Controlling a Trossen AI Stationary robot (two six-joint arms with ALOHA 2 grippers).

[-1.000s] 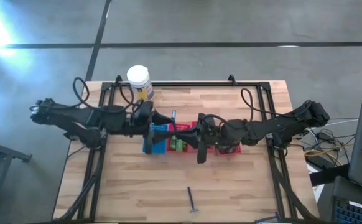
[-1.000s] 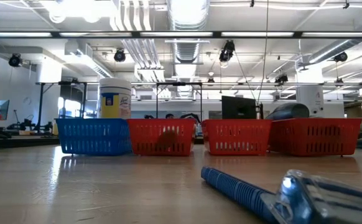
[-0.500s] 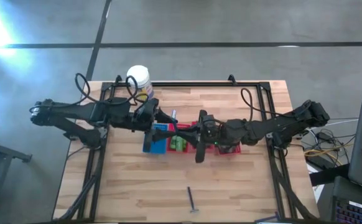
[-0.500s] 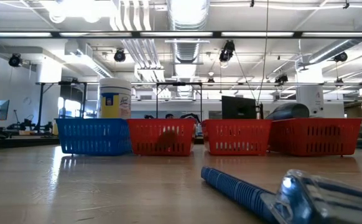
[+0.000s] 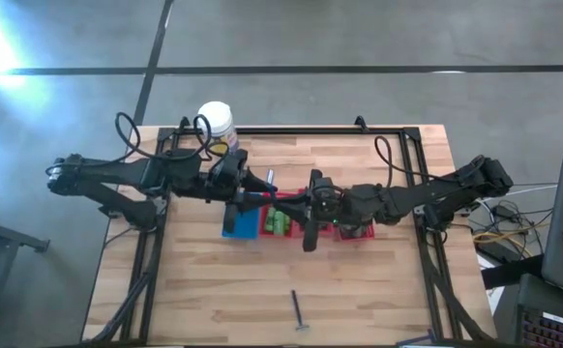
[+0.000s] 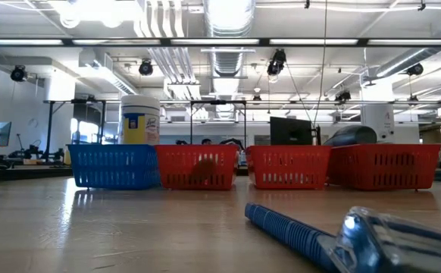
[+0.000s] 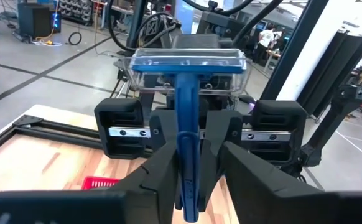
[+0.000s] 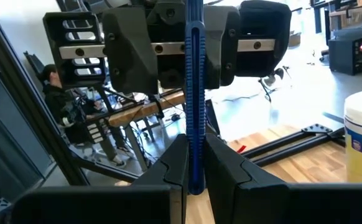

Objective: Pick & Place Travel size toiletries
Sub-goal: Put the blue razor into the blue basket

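Left wrist view: a blue razor [image 7: 186, 118] with a clear-capped head stands upright between the fingers of the left claw [image 7: 193, 144], which are still closing on its handle. Directly ahead of this claw, the right claw [image 8: 194, 146] faces it head-on and is clamped tight on the same ribbed handle, so the razor is gripped by the right claw only. In the high view the pair meets in mid-air above the middle of the table [image 5: 388, 280], with the razor bridging the short gap between them.

Beneath the claws lies a row of ribbed baskets. The blue basket [image 5: 235, 226] sits under the left claw. A red basket [image 5: 283, 202] beside it, under the gap between the two claws, holds bright green little bottles [image 5: 279, 224]. Further red baskets continue beneath the right claw and arm.

Behind the left claw, at the table's far edge, stands a white jar [image 5: 216, 119] with a yellow label. Well apart from both claws, near the table's front edge, a second razor [image 5: 301, 311] lies flat on the wood.
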